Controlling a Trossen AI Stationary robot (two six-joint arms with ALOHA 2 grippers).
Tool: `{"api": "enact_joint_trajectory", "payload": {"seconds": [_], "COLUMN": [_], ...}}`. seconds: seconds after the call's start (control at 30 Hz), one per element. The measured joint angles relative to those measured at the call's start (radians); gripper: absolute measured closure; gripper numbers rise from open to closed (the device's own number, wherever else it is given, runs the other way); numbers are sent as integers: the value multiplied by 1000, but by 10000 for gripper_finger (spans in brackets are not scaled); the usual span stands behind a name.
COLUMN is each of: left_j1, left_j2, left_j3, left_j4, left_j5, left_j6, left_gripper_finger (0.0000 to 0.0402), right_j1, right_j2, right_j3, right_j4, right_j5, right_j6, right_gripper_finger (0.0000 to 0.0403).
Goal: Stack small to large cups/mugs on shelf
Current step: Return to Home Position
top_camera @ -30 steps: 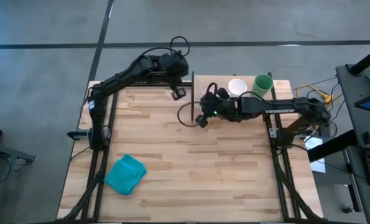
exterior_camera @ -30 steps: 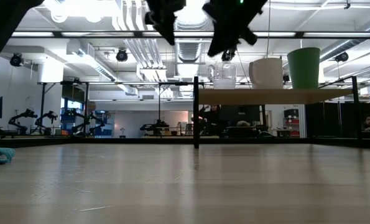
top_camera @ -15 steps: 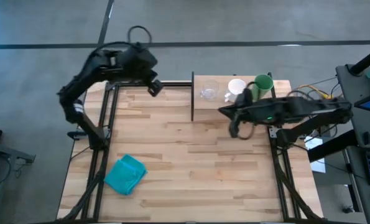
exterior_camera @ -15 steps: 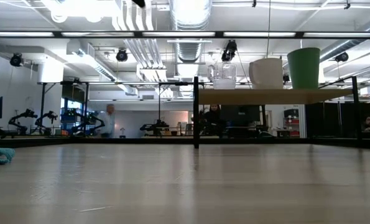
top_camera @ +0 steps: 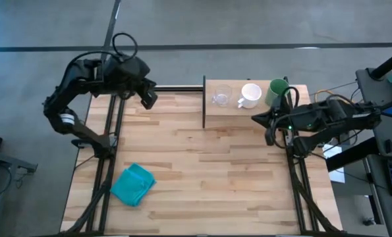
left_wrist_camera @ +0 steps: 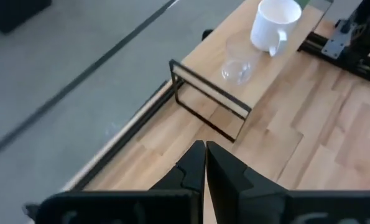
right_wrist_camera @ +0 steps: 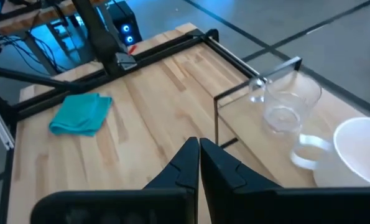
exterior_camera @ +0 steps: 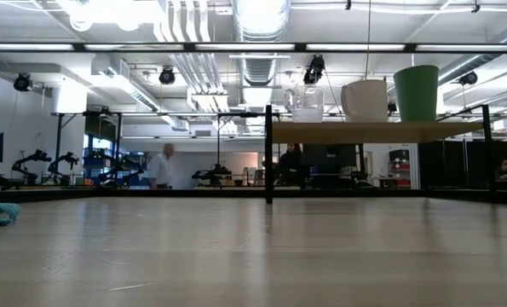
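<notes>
- Both dark arms have drawn back from the shelf since a second ago: the left gripper (top_camera: 147, 99) hangs over the far left edge of the large wooden tabletop (top_camera: 196, 164), and the right gripper (top_camera: 269, 133) is by the shelf's right end.
- Each gripper's fingers are pressed together, empty.
- On the raised light-wood shelf on black posts (top_camera: 235, 117) stand, in a row, a small clear transparent cup (top_camera: 221, 98), a white handled mug (top_camera: 250, 95) and a taller plain green cup (top_camera: 278, 91).
- A folded teal cloth (top_camera: 133, 184) lies near the table's left front.
</notes>
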Motion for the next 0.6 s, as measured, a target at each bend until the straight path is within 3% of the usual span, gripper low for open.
{"api": "enact_joint_trajectory", "payload": {"seconds": [0.2,0.6], "left_j1": [-10,-54], "left_j2": [-125,-488], "left_j3": [-199,-849], "left_j4": [79,674], "left_j5": [-12,12], "left_j6": [-144,-155], "left_gripper_finger": [402,402], "right_j1": [4,4], "right_j2": [-79,-370], "right_j3": [-98,-482], "right_j4": [19,346], "right_j5": [0,-18], "right_j6": [7,-48], "right_gripper_finger": [394,394]}}
